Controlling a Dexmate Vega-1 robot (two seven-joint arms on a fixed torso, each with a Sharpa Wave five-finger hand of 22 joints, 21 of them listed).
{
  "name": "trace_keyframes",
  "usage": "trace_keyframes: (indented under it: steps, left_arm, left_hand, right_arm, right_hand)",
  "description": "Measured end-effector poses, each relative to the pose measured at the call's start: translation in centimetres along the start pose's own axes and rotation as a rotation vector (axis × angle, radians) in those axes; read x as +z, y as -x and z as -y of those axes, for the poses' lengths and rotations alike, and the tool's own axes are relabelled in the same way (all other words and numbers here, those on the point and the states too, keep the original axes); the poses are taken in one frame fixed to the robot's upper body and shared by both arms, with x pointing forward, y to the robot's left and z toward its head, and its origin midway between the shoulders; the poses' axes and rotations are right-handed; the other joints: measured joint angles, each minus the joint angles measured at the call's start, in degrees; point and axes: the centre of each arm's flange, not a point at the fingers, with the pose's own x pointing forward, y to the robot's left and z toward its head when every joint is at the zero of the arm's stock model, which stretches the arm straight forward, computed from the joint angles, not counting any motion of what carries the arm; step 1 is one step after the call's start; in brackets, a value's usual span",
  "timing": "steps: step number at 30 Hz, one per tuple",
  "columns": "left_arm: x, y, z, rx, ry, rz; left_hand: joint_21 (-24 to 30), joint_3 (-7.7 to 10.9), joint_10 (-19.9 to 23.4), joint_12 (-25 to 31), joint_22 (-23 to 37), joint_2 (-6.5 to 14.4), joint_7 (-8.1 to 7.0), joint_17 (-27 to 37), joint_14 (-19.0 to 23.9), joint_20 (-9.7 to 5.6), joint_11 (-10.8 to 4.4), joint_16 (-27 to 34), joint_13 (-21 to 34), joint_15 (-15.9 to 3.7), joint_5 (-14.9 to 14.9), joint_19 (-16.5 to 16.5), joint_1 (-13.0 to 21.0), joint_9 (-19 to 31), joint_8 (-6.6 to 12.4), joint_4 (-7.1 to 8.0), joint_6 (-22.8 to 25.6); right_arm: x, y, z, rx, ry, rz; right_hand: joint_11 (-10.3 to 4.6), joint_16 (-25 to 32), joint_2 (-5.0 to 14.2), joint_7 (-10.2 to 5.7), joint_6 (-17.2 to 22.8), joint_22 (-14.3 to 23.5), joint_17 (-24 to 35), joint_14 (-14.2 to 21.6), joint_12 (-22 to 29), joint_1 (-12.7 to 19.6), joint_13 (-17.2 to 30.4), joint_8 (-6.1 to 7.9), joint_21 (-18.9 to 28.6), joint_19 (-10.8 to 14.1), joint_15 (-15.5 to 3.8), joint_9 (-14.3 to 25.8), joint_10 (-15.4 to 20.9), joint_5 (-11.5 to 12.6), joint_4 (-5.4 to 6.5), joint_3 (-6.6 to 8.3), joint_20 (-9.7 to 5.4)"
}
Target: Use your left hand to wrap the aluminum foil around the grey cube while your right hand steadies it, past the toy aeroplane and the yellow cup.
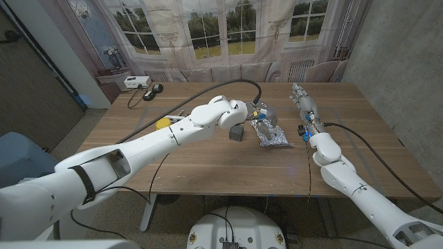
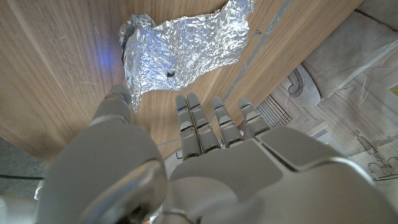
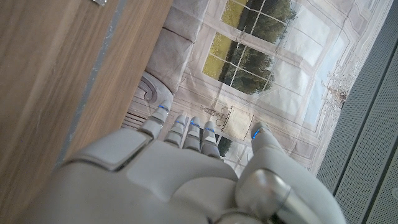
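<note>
Foil (image 1: 273, 137) silver – cube (image 1: 237, 133) grey.

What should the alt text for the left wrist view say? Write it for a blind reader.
The left robot hand, fingers extended and holding nothing, reaches toward a crumpled sheet of aluminum foil lying on the wooden table. A printed window backdrop lies beyond the table's edge.

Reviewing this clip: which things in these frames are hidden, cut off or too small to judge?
- Yellow cup, head view: mostly hidden behind the left arm, only a sliver shows.
- Toy aeroplane: cannot be made out in any view.
- Left hand, head view: its fingertips blend with the foil, so contact is unclear; in the left wrist view they stop short of it.
- Grey cube: bare beside the foil.
- Right hand: small, empty, fingers straight.
</note>
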Motion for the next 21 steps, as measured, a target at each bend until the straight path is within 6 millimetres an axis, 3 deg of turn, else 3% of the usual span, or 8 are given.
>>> trace_keyframes:
  steps: [6,11,21]
  left_arm:
    - [0.2,-0.4,0.7,0.010,0.004,0.008]
    - [0.4,-0.8,1.3,0.020,0.011,0.018]
    - [1.1,-1.4,2.2,0.033,0.031,0.051]
  left_hand:
    - [0.00,-0.48,0.00,0.61,0.00,0.30,0.54,0.27,0.00,0.00,0.00,0.00,0.47,0.00,-0.21,0.00,0.30,0.00,0.00,0.00,1.63]
    - [0.00,-0.80,1.30,1.50,0.00,0.30,1.28,0.53,1.46,0.41,0.37,0.00,1.05,-0.02,-0.48,0.41,0.30,0.19,1.06,0.31,4.06]
    - [0.14,-1.29,3.18,2.99,0.00,0.53,1.21,0.79,2.05,0.72,0.30,0.00,1.86,0.00,-0.48,0.72,0.53,0.55,1.55,0.30,5.74]
  right_arm:
    - [-0.2,-0.2,0.0,0.001,-0.001,-0.004]
    - [-0.3,-0.4,0.1,0.002,-0.002,-0.007]
    - [-0.6,-0.8,0.0,0.002,-0.004,-0.013]
  right_hand:
    - [0.00,0.00,0.17,0.00,0.00,0.00,0.00,0.00,0.00,-0.17,0.00,0.00,0.00,0.00,0.00,0.00,0.00,0.00,0.00,0.00,0.00]
    - [0.00,0.00,0.17,0.00,0.00,0.00,0.00,0.22,0.00,-0.17,0.00,0.00,0.00,0.00,0.23,0.00,0.00,0.00,0.00,0.00,0.00]
    - [0.00,0.00,0.16,0.00,0.00,-0.01,0.00,0.31,0.00,-0.17,0.00,0.00,0.00,0.00,0.31,0.00,0.00,0.00,0.24,-0.24,0.00]
